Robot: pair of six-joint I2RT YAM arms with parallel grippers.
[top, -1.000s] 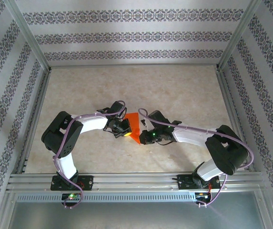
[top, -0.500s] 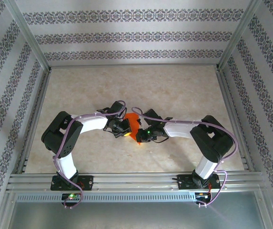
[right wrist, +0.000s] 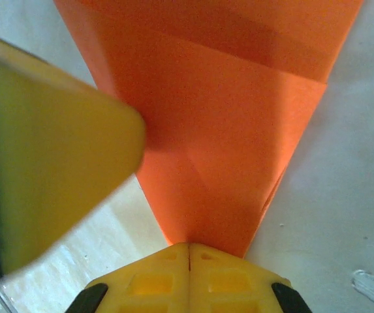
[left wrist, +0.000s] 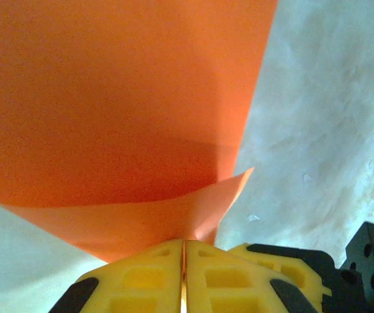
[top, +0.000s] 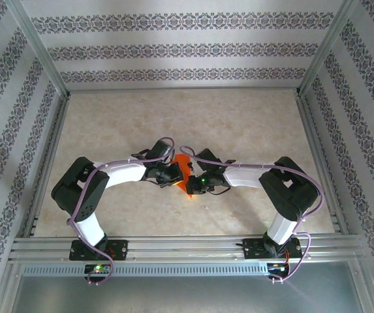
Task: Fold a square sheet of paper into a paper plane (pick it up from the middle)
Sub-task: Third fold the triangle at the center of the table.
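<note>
Your left gripper (left wrist: 184, 251) has its fingers pressed together on a lower corner of the paper (left wrist: 108, 98), which comes straight out of the seam between them. Your right gripper (right wrist: 188, 253) is likewise closed on a pointed end of it. The left one's finger (right wrist: 56, 163) sits blurred just beside it in that view.

Both pinches look to be at the very edge. The likely trouble is the paper slipping out of one pair of fingers if the arms pull apart, or tearing if they pull hard. With the two heads this close, a small sideways move could knock them together or crumple the fold.

Past the fingers, the paper is bright orange and plain, with a crease and an overlapping layer across it. One flap curls up near the left fingers.

From above it sits between the grippers, near the middle of the table (top: 252, 124). I cannot tell whether it is lifted or touching.
</note>
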